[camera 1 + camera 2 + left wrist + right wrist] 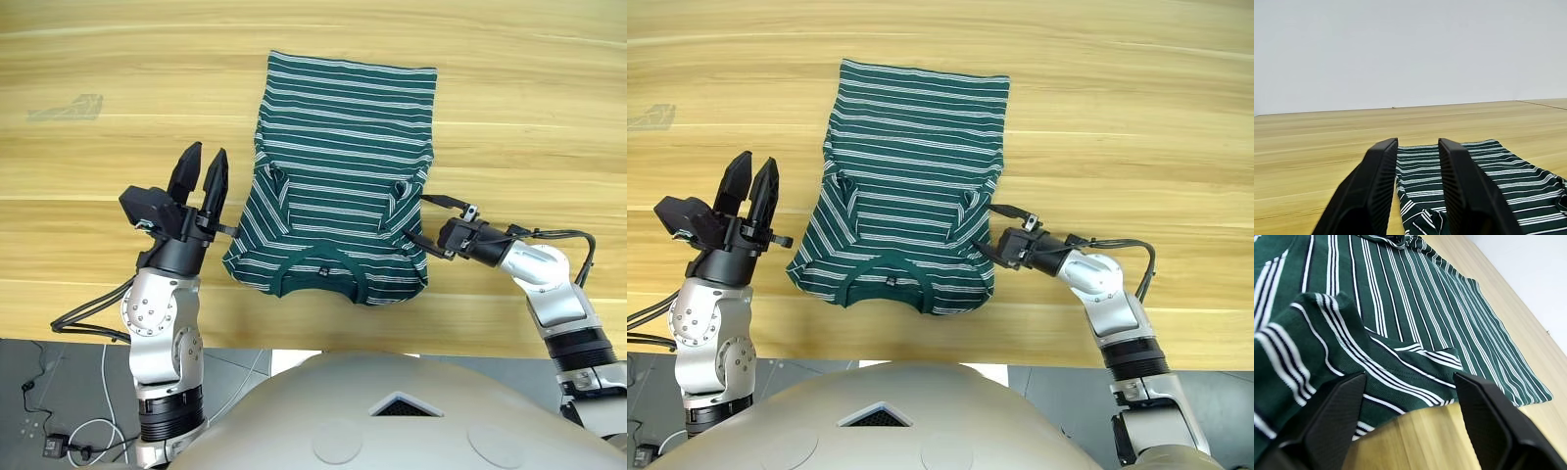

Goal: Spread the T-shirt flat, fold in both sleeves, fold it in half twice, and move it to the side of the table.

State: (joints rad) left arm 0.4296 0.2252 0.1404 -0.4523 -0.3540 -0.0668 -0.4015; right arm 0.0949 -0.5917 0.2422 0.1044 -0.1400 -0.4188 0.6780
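Right gripper [415, 215], spread open, straddles the green white-striped fabric T-shirt [343, 166] at its right edge; my left gripper [204, 162] hovers released.

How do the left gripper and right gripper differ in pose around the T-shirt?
The left gripper stands beside the T-shirt's left edge, pointing away from the robot, clear of the cloth; the right gripper lies low, pointing sideways into the shirt's right edge. The left gripper's fingers leave a narrow, empty gap; the right gripper's are spread wide with folded cloth between them. Both are black and open.
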